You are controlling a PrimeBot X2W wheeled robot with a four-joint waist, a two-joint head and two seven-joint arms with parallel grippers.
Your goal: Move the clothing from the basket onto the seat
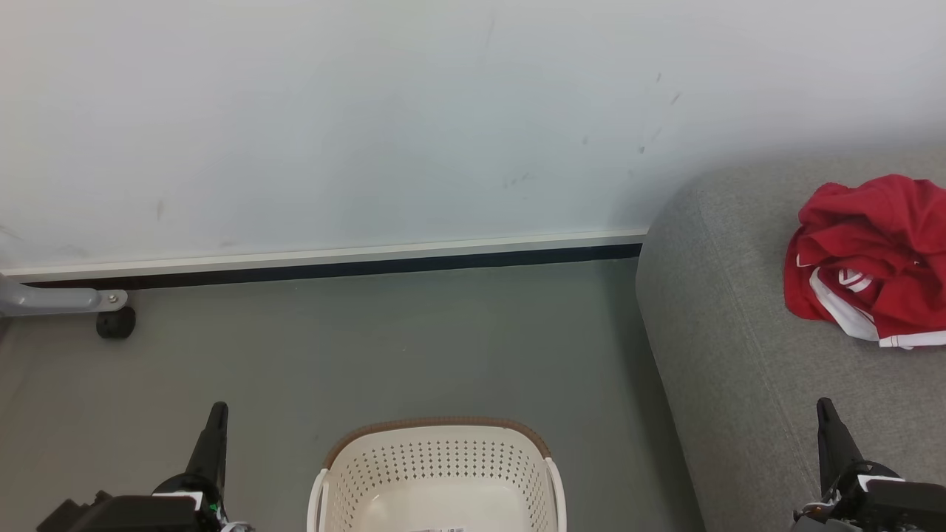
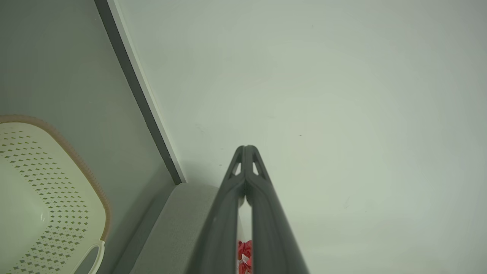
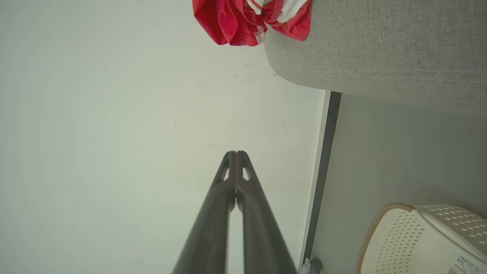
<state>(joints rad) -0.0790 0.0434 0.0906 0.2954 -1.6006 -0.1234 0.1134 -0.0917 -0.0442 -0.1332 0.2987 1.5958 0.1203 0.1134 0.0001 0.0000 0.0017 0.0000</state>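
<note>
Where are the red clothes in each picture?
Head view: red clothing at the right edge, lying on the grey seat.
Left wrist view: a red sliver of it at the bottom middle, between the fingers of the left gripper.
Right wrist view: top edge, left of middle.
Shared landmark: the grey seat beneath it.

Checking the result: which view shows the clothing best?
The head view: the clothing lies bunched on the seat, nearly whole. The right wrist view catches part of it at the top edge; the left wrist view, a red sliver at the bottom.
</note>
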